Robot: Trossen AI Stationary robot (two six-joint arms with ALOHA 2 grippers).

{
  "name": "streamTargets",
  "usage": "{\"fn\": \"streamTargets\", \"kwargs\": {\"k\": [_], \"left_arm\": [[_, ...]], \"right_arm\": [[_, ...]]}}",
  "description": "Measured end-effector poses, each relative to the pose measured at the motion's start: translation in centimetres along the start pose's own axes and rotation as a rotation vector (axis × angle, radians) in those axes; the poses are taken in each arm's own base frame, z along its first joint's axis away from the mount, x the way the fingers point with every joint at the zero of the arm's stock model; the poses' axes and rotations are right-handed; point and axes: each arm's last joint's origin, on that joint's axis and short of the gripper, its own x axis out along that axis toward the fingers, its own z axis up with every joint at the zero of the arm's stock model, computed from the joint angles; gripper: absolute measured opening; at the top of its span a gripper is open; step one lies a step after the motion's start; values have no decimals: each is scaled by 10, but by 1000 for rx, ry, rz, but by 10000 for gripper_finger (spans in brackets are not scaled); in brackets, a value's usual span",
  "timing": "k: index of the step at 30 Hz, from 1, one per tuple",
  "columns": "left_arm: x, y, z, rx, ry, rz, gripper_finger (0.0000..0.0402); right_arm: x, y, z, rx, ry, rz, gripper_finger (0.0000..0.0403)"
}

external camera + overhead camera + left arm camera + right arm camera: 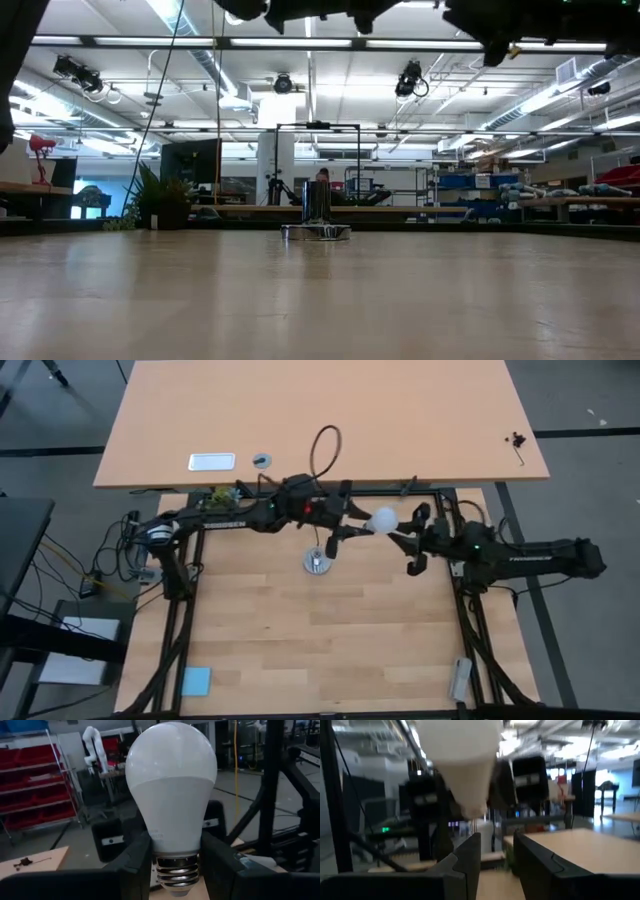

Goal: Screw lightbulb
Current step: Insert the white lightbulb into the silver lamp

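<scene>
Above the middle of the light wooden table [300, 660], held up in the air, the left gripper [176, 865] pinches the lightbulb [171, 785] by its narrow neck, one dark finger [137, 862] on each side just above the metal screw threads, the round white end pointing up. The right gripper [496, 855] sits close in front of the bulb with its two fingers [470, 855] parted a little and nothing between them; the bulb hangs just beyond their tips, and I cannot tell whether they touch it. From overhead the bulb [382, 519] shows as a white spot between the two dark arms, the left arm reaching in from the left side and the right arm from the right. Below and a little to the left of it, a round silver socket [317, 562] stands upright on the table, well apart from the bulb, with a black cord [325, 445] running back toward the table's rear edge. A small blue square [196, 680] lies near the table's front left corner. From table height the socket [316, 215] stands alone on the boards, and behind it a big workshop opens out with ceiling strip lights [180, 20], shelves and a potted plant [160, 200].
</scene>
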Motion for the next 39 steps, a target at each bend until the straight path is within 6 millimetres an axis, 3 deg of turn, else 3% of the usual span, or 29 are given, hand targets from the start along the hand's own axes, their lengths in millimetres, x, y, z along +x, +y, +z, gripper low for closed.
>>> {"fn": "streamTargets", "kwargs": {"k": [5, 13, 25, 31, 39], "left_arm": [[-31, -16, -1, 18, -41, 42, 129], [-81, -44, -19, -12, -33, 111, 129], [-133, -78, -61, -40, -138, 140, 129], [-145, -86, -75, -94, -187, 137, 129], [-144, -93, -79, -105, -171, 117, 129]], "right_arm": [[20, 2, -2, -3, 52, 1, 124], [58, 15, -5, -38, 131, 41, 124], [95, 35, -9, 40, 184, 139, 154], [111, 44, -26, 101, 219, 141, 209], [141, 54, -40, 103, 193, 86, 295]]}}
